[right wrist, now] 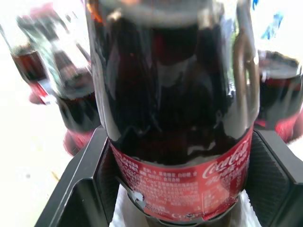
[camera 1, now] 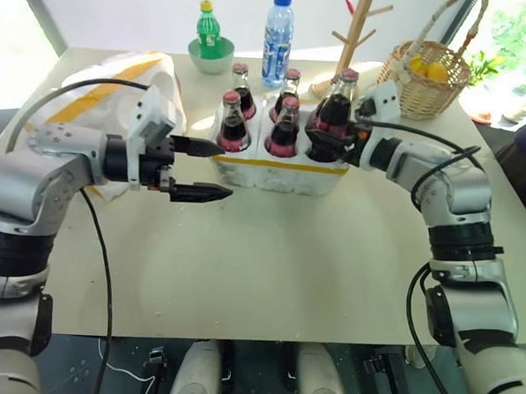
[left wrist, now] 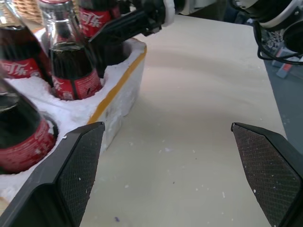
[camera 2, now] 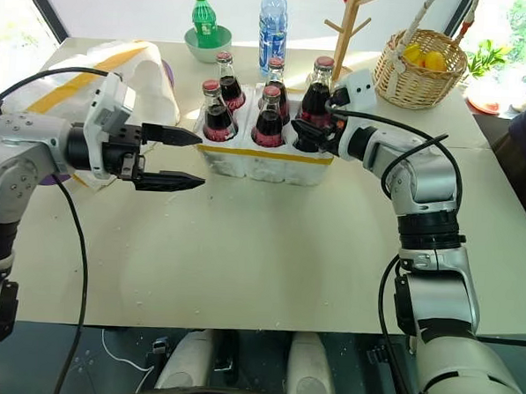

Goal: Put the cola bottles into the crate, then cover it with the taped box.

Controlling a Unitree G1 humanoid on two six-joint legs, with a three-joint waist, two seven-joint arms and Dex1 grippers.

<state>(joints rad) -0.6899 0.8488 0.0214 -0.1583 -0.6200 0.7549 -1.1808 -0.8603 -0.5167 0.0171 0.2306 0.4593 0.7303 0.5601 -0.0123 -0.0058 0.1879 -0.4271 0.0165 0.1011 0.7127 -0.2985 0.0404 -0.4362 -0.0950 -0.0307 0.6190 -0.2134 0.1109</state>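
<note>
The low white crate [camera 1: 282,173] with a yellow tape band stands on the table's far middle, with several cola bottles [camera 1: 234,123] upright in its wells. My right gripper [camera 1: 326,140] is shut on another cola bottle [right wrist: 175,118] at the crate's right end. The bottle is upright over white foam, and I cannot tell whether it sits in a well. My left gripper [camera 1: 225,170] is open and holds nothing. It points at the crate's left end, just short of it. The taped box [camera 1: 119,75], white with yellow tape, lies behind my left arm.
A green soda bottle [camera 1: 209,22] in a green bowl and a tall water bottle [camera 1: 277,30] stand behind the crate. A wooden peg rack [camera 1: 355,30] and a wicker basket [camera 1: 425,77] with yellow fruit are at the back right. Bare table lies in front.
</note>
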